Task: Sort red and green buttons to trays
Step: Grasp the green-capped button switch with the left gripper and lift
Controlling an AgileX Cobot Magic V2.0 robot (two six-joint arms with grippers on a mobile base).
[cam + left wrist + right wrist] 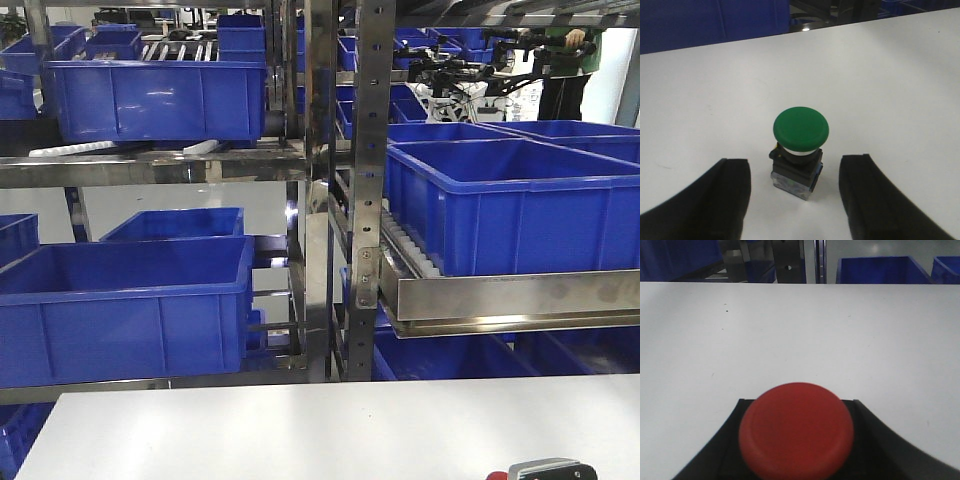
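Left wrist view: green mushroom-head push button (801,127) stands upright on the white worktop (880,85). Its glossy domed cap sits on a pale collar above a dark block base with blue bits low down. Left end effector (795,167) is spread wide, with a black finger (730,192) on each side of the base. Both are clear of it, with worktop visible in the gaps.

Right wrist view: red mushroom-head push button (796,430) sits close under the camera. Its smooth matte-red round cap fills the space between the black fingers (880,440) of the right end effector (797,402). The cap hides the base and any contact points, so I can't tell whether it's gripped or just straddled.

Front view: near strip of the worktop, then steel racks (372,150) loaded with deep blue plastic crates (130,300).
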